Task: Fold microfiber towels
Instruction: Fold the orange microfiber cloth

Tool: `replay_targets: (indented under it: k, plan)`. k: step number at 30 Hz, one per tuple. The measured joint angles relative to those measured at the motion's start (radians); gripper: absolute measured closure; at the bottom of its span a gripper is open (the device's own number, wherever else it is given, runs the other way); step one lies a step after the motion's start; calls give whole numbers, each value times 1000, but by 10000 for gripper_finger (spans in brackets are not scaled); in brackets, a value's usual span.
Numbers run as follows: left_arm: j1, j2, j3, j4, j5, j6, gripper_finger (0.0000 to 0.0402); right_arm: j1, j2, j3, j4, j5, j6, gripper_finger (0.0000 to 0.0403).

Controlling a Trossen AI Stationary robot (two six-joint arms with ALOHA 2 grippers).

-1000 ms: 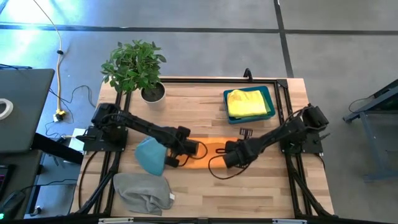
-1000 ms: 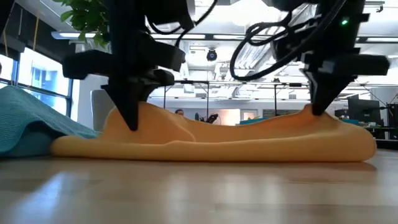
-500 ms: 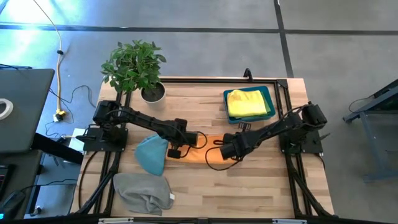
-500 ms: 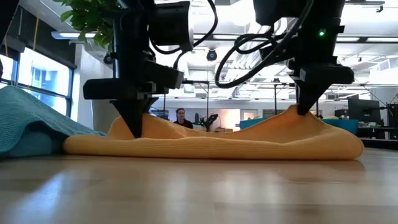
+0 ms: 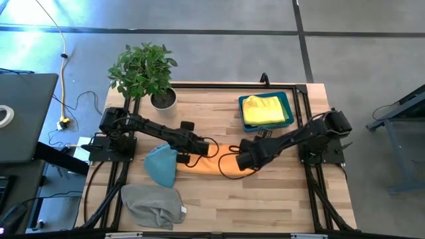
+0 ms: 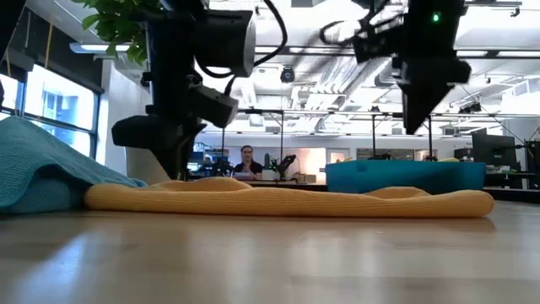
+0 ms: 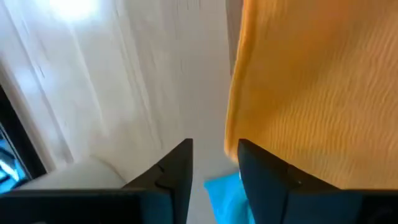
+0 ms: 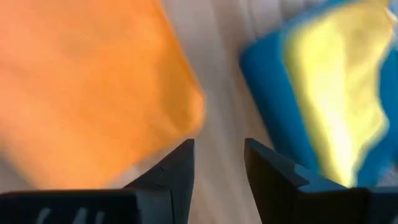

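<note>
An orange towel lies flat and low on the wooden table's middle. My left gripper stands open, low over the towel's left end, with bare wood and the towel's edge between and beside its fingers; I cannot tell whether it touches the cloth. My right gripper is open and hangs well above the towel's right end. A light blue towel lies bunched on the table to the left of the orange one.
A crumpled grey towel lies near the front left. A blue bin holding a yellow towel stands at the back right. A potted plant stands at the back left. Black frame rails run along the table's sides.
Both grippers have let go of the orange towel. Its two ends, held up in peaks a second ago, have dropped, and it now lies flat. My right gripper has risen clear of it. My left gripper has shifted a little toward the far edge and stayed low.
</note>
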Motion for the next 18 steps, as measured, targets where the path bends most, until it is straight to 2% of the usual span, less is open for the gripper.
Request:
replay_targets:
  k: [2,5,10,16,18]
  plan:
    - [-11,-1,0,-29,48,1,281,18,-12,-22,91,0,-5,275]
    - [-46,-22,0,-51,176,41,283,38,-29,-82,198,3,-6,279]
    - [-108,-63,0,64,315,139,288,55,-76,-228,391,-2,18,280]
    - [-116,-70,-94,225,338,113,288,55,-113,-395,680,-43,-6,280]
    - [-112,-70,-130,262,337,79,289,55,-117,-431,727,-49,-2,280]
